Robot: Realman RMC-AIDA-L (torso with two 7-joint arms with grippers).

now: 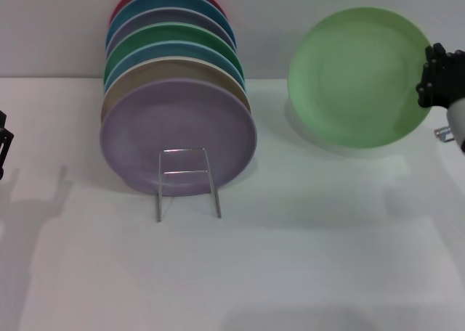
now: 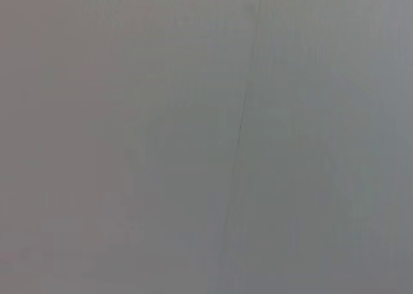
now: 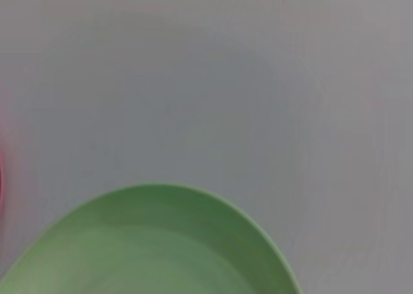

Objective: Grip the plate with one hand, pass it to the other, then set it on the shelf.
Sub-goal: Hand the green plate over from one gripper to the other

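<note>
My right claw [image 1: 430, 77], at the right edge of the head view, has the plate [image 1: 356, 77] pinched by its right rim and holds it tilted, face toward the camera, in the upper right of the frame, apparently clear of the white desk [image 1: 305, 258]. I read that as the first step, the grip, done. The handover and the placing are both still to do. The left claw [image 1: 3, 146] shows only as a dark sliver at the far left edge, well apart from the plate, and I cannot tell whether it is open or closed.

The shelf [image 1: 187, 182] stands left of centre, its wire loop in front of a lilac plate [image 1: 178, 135] that leads a row of stacked coloured plates, so any free slot is hidden from me. How the right claw's fingers bear on the rim is not plain either, as they merge into one dark shape.

The right wrist view gives only the plate's upper arc at the bottom of the frame against blank grey. The left wrist view shows a plain grey surface with a faint line and nothing of the task.
</note>
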